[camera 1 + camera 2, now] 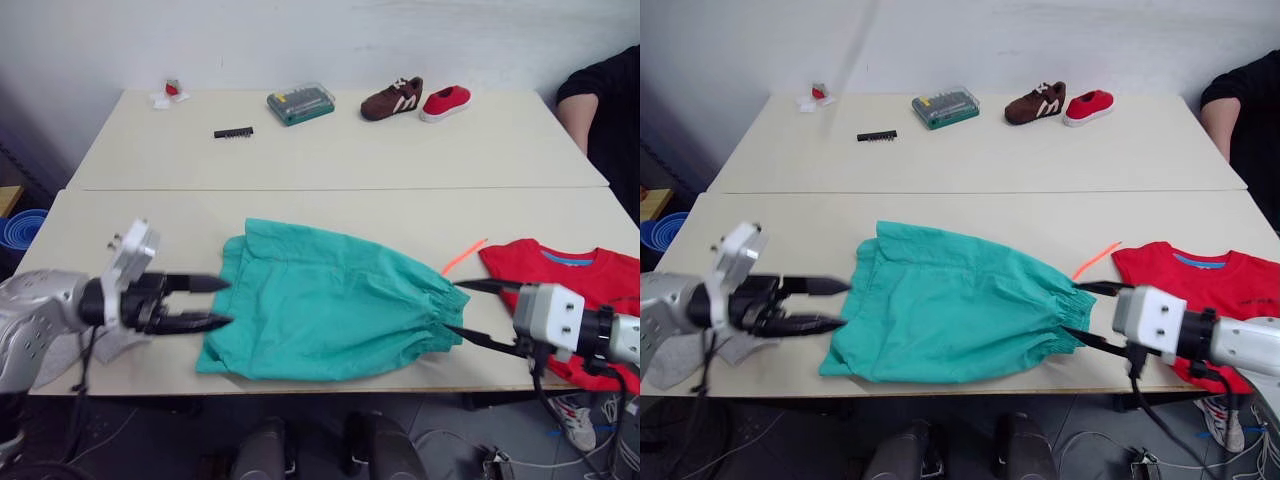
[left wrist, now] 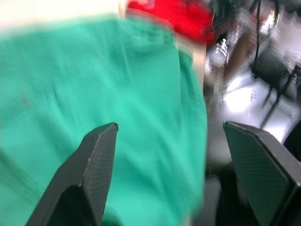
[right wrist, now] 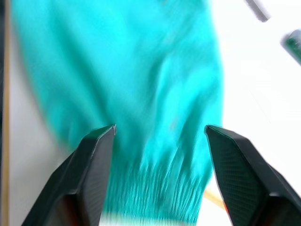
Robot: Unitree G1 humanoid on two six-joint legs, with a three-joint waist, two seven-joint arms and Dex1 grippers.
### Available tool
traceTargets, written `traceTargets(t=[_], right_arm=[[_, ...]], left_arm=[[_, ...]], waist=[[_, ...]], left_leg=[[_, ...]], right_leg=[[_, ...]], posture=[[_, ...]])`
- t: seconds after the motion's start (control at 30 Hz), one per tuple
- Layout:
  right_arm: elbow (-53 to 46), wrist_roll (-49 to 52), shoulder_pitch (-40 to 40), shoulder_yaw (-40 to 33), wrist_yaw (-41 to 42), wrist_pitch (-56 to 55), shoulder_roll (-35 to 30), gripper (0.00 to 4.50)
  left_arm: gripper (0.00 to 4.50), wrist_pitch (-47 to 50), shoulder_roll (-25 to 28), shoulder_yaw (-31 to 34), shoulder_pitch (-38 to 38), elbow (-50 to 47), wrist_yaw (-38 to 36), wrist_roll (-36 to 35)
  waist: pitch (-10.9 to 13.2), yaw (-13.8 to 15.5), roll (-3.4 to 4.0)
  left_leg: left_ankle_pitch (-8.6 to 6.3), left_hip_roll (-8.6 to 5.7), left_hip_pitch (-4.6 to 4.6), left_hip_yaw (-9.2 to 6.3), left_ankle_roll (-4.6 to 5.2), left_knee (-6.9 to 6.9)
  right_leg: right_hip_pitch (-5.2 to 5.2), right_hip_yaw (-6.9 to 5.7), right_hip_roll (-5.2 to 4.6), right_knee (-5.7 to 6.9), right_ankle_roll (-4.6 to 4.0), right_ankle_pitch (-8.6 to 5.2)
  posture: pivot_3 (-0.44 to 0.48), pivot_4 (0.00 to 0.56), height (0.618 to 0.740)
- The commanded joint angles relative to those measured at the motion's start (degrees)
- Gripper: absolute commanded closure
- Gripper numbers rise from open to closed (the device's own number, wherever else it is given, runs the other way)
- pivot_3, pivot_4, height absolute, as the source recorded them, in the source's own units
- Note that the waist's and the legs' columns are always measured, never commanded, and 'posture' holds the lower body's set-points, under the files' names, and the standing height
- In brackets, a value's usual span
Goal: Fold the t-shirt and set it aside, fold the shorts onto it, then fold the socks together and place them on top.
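- The shorts [image 1: 325, 305] are spread flat on the near surface [image 1: 300, 205] between the two hands, with the gathered waistband toward the right hand [image 1: 462, 313] and the leg hems toward the left hand [image 1: 212, 303].
- Both hands are seen spread wide and holding nothing; the right hand's fingers bracket the waistband edge, and the left hand's tips lie just beside the hem.
- A likely fault: only the top layer of cloth could be pinched, so the fold would drag unevenly and bunch.
- The orange drawstring [image 1: 463, 257], trailing beyond the right hand toward the t-shirt [image 1: 575, 285], could be caught and pull the waistband askew.
- The t-shirt lies just past the right hand, apparently near the surface's front edge; a careless sweep could push it off.
- A grey sock [image 1: 62, 355] appears to be lying under the left arm, though this is hard to confirm.
- Well beyond both hands, on the far surface, a brown shoe [image 1: 392, 99], a red shoe [image 1: 445, 102], a green case [image 1: 300, 103] and a black comb [image 1: 233, 132] are set clear of the work.
- A person's arm [image 1: 590, 100] is seen far beyond the right hand.
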Motion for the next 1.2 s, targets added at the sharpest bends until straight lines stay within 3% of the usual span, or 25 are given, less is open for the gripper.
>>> traceTargets(t=[0.03,0.2,0.3,0.47,0.73,0.87,1.03,1.2], right_arm=[[-4.6,4.9,-4.1,4.3,-7.2,10.2,4.1,2.67],[-3.3,-4.5,-8.4,14.6,-10.7,14.2,9.7,4.36],[1.2,-13.4,-9.4,20.6,-12.2,13.5,11.6,4.5],[7.3,-23.1,-10.5,24.3,-13.4,11.0,14.3,4.5],[10.4,-24.7,-7.0,16.3,-12.7,9.9,14.6,4.5],[10.3,-21.8,-4.1,6.0,-9.8,10.6,11.6,4.5],[10.5,-22.5,-3.8,3.7,-8.1,10.0,11.0,4.5],[0.9,-12.4,-8.9,3.3,-7.1,16.4,14.4,4.5]], left_arm=[[1.96,-4.5,-2.8,-8.7,-3.4,1.2,-1.4,5.6],[3.47,-16.3,-7.0,-20.0,-5.6,8.1,-3.3,18.2],[4.45,-23.4,-9.5,-24.8,-6.0,14.5,-1.9,25.8],[4.49,-29.5,-13.1,-26.7,-6.7,22.8,3.1,33.9],[4.49,-30.1,-13.2,-25.0,-4.7,24.3,5.9,36.0],[4.49,-29.1,-11.6,-22.6,-1.7,22.2,6.4,35.0],[4.49,-28.2,-11.2,-20.6,0.1,19.0,5.7,33.5],[4.49,-18.2,-11.0,-14.9,-2.0,9.8,2.4,22.6]], waist=[[0.0,-0.2,0.0],[0.0,-0.5,-0.03],[0.0,-0.4,-0.04],[0.0,-0.3,-0.07],[-0.1,-0.3,-0.03],[-0.2,-0.3,0.0],[-0.2,-0.5,-0.01],[-0.2,-0.6,-0.01]], left_leg=[[-0.02,-0.04,0.01,0.02,-0.04,-0.08],[0.18,-0.11,-0.07,0.37,0.19,-0.63],[0.2,-0.07,-0.09,0.38,0.15,-0.66],[0.24,-0.1,-0.09,0.38,0.29,-0.61],[0.26,-0.13,0.04,0.31,0.18,-0.63],[0.39,-0.13,0.09,0.31,0.4,-0.67],[0.31,-0.1,0.22,0.3,0.42,-0.83],[0.52,-0.06,0.08,0.3,0.16,-0.88]], right_leg=[[-0.01,0.01,-0.03,0.0,0.03,0.01],[-0.38,0.05,0.04,-0.1,-0.02,-0.05],[-0.4,0.03,0.15,-0.17,-0.03,-0.1],[-0.32,0.04,0.08,-0.27,0.06,-0.02],[-0.17,0.04,-0.04,-0.26,0.08,0.16],[-0.14,0.04,-0.04,-0.25,0.09,0.16],[-0.11,0.04,-0.01,-0.25,0.05,0.14],[-0.31,0.03,0.05,-0.12,-0.04,0.08]], posture=[[0.0,0.15,0.74],[0.0,0.15,0.74],[0.0,0.15,0.74],[0.0,0.15,0.74],[0.0,0.15,0.74],[0.0,0.15,0.74],[0.0,0.15,0.74],[0.0,0.15,0.74]])
